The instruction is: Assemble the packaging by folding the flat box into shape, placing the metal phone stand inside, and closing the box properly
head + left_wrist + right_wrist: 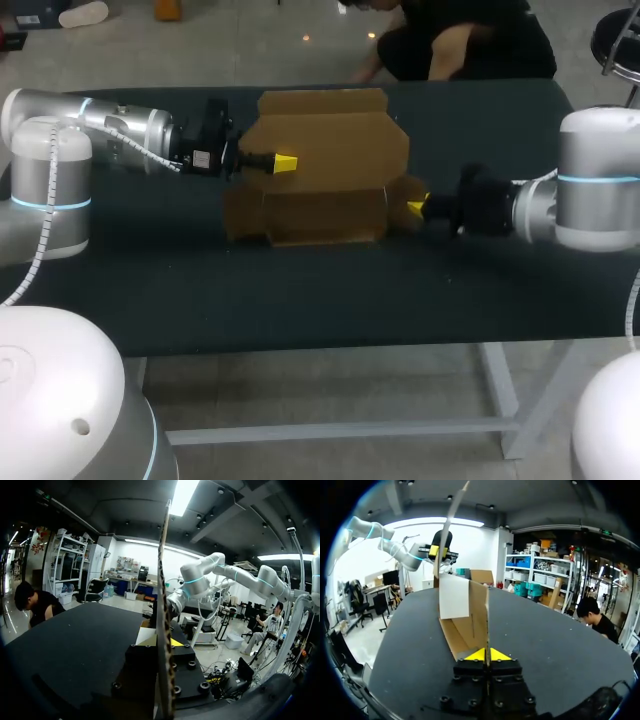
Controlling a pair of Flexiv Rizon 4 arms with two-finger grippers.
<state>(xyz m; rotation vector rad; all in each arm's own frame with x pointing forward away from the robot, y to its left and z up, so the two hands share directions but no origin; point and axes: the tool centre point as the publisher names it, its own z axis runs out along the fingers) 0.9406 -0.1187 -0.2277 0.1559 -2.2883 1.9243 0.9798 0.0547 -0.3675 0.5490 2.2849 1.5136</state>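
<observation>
A brown cardboard box (325,150) lies partly unfolded in the middle of the dark table, its big panel toward the far edge and its side walls toward me. My left gripper (285,162) comes in from the left and is shut on the left edge of the box's big panel. In the left wrist view that panel (162,580) runs edge-on between the fingers of the left gripper (165,641). My right gripper (416,207) is shut on the small right-hand flap. In the right wrist view that gripper (488,655) pinches the flap's thin edge, and the box (470,615) rises ahead of it. No phone stand shows.
The dark table (300,290) has open room in front of the box and at both sides. Its far edge runs just behind the box's big panel. In the right wrist view my left gripper (439,550) shows at the box's far end.
</observation>
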